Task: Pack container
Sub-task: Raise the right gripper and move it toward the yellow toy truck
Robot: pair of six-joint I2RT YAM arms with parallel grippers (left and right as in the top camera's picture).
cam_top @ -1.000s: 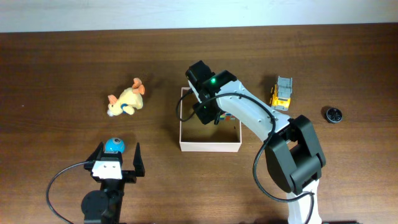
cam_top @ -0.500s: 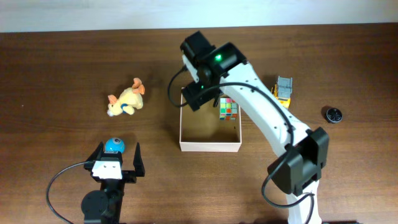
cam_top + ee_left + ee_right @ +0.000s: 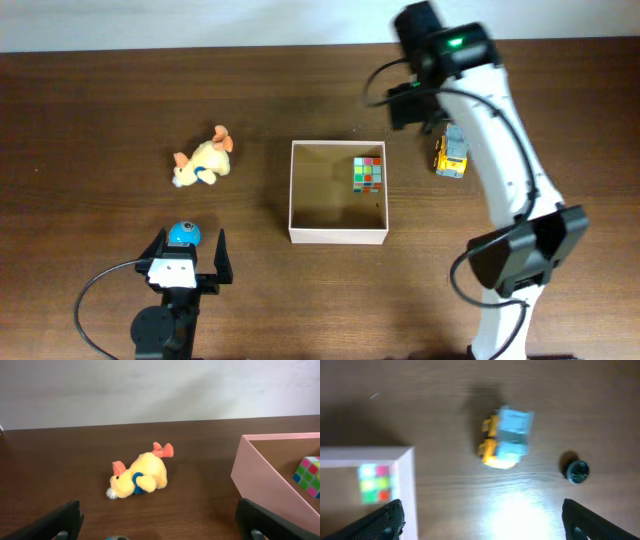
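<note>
The container (image 3: 291,195), white outside and tan inside, stands mid-table and holds a coloured puzzle cube (image 3: 369,172) in its far right corner. My right gripper (image 3: 412,98) is open and empty, high above the table between the container and a yellow-grey toy truck (image 3: 452,152). The right wrist view shows the truck (image 3: 507,437), the container's corner (image 3: 407,490) and the cube (image 3: 374,482) below the open fingers (image 3: 482,520). My left gripper (image 3: 188,256) is open, well above the table at the front left, with a blue round toy (image 3: 183,234) just ahead of its fingers.
A yellow plush duck (image 3: 203,160) lies left of the container and also shows in the left wrist view (image 3: 140,477). A small black round object (image 3: 537,184) lies at the far right, beyond the truck. The container's wall (image 3: 265,485) stands right of the left gripper.
My right gripper rose out of the container, leaving the cube inside, and swung up and right toward the truck. The left arm has not moved.
</note>
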